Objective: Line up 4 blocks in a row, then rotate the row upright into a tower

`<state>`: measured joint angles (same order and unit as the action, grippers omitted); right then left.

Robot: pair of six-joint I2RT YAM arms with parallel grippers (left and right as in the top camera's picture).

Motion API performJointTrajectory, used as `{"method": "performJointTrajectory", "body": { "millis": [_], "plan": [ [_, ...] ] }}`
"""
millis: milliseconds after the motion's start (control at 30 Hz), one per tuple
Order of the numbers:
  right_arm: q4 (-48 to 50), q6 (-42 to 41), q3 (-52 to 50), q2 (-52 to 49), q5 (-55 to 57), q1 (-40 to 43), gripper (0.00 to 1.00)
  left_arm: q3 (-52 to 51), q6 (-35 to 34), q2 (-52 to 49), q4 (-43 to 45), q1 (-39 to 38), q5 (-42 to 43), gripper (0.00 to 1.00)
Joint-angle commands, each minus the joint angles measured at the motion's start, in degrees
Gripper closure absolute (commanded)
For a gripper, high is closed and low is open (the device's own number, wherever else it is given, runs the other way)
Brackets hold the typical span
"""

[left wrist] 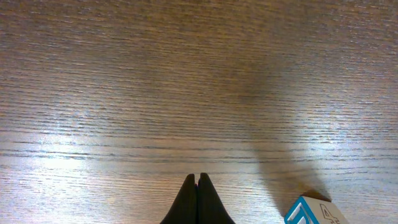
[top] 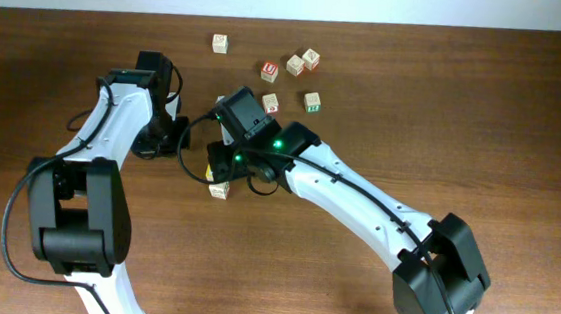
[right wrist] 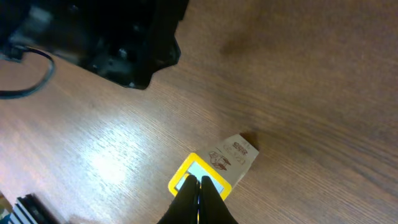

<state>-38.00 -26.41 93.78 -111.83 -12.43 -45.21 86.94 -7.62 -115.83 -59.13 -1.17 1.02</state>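
From overhead, we see the wooden blocks [top: 295, 65] scattered far centre, with the yellow-faced block [top: 220, 189] nearer.

In the left wrist view, the left gripper [left wrist: 198, 184] is pinched closed and empty. A blue-edged block [left wrist: 311, 213] sits to its right.

In the right wrist view, the right gripper [right wrist: 199, 185] is closed over the yellow face, gripping nothing.

We judge the cubes light, rigid and smooth, best held by opposite flat sides.

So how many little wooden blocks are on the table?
8 seen from above: lone block back-left; three-block cluster behind; two blocks nearer; yellow block and a pale one at the right gripper. More may be hidden.
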Motion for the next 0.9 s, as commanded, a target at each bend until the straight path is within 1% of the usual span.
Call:
{"method": "performJointTrajectory", "body": {
  "millis": [0, 67, 100, 167, 267, 333, 367, 400, 433, 500, 533, 567, 600, 700, 733, 767, 800, 833, 867],
  "plan": [
    [-4.1, 2.1, 5.2, 1.0, 3.9, 0.1, 0.96, 2.1, -0.7, 0.4, -0.8, 0.1, -0.6, 1.0],
    [-9.3, 3.8, 9.0, 2.9, 6.6, 1.6, 0.96, 4.0, -0.7, 3.7, -2.1, 0.1, -0.6, 1.0],
    [-12.9, 4.5, 11.7, 4.0, 8.0, 3.1, 0.95, 5.0, -0.7, 6.9, -3.0, 0.1, -0.8, 1.0],
    [-18.4, 6.3, 15.3, 5.9, 8.6, 6.2, 0.89, 5.2, -0.7, 12.8, -3.5, 0.1, -0.9, 1.0],
    [-25.6, 8.2, 19.2, 9.7, 9.0, 11.8, 0.71, 5.2, -0.7, 22.0, -4.2, 0.1, -0.9, 1.0],
    [-29.4, 8.2, 19.3, 13.4, 12.3, 14.6, 0.61, 5.2, -0.7, 28.7, -4.8, 0.1, -0.9, 1.0],
    [-31.9, 8.2, 19.3, 15.7, 15.1, 15.5, 0.55, 5.2, -0.7, 31.2, -5.2, 0.1, -0.9, 0.99],
    [-34.3, 8.1, 19.3, 17.6, 17.4, 16.1, 0.5, 5.2, -0.7, 34.1, -6.3, 0.1, -0.9, 0.94],
    [-36.5, 7.9, 19.3, 19.1, 19.3, 16.1, 0.47, 5.1, -0.7, 35.5, -7.3, 0.1, -1.0, 0.91],
    [-41.7, 7.0, 19.3, 22.8, 23.8, 16.1, 0.46, 3.8, -0.7, 38.7, -9.6, 0.1, -3.1, 0.87],
    [-42.8, 6.4, 19.3, 23.6, 24.8, 16.1, 0.46, 2.8, -0.8, 39.7, -9.8, 0.1, -3.7, 0.85],
    [-45.3, 5.7, 19.2, 25.1, 27.1, 16.1, 0.46, 0.2, -1.7, 41.7, -9.5, 0.1, -4.1, 0.82],
    [-46.5, 4.5, 18.3, 26.5, 28.7, 16.1, 0.47, -3.0, -4.5, 44.0, -9.2, 0.1, -5.5, 0.82],
    [-44.7, 3.0, 8.7, 33.0, 31.8, 16.1, 0.47, -15.7, -9.1, 52.7, -4.5, 1.0, -10.9, 0.78],
    [-42.3, 2.1, 3.1, 36.2, 32.1, 16.5, 0.46, -19.8, -10.0, 55.7, -2.7, 2.5, -11.8, 0.71],
    [-40.2, 1.9, -1.4, 38.5, 32.0, 17.3, 0.47, -23.3, -10.0, 58.2, -0.9, 4.3, -11.9, 0.59],
    [-36.7, 1.9, -8.2, 42.0, 31.0, 18.7, 0.47, -27.1, -10.0, 60.5, 0.7, 6.8, -12.0, 0.43],
    [-34.7, 1.9, -12.5, 44.0, 30.4, 19.9, 0.47, -28.8, -10.0, 61.3, 1.7, 8.1, -12.0, 0.29],
    [-31.8, 1.9, -18.8, 46.8, 29.6, 21.4, 0.47, -30.9, -10.3, 61.8, 3.0, 9.6, -12.0, 0.01]
  ]
}}
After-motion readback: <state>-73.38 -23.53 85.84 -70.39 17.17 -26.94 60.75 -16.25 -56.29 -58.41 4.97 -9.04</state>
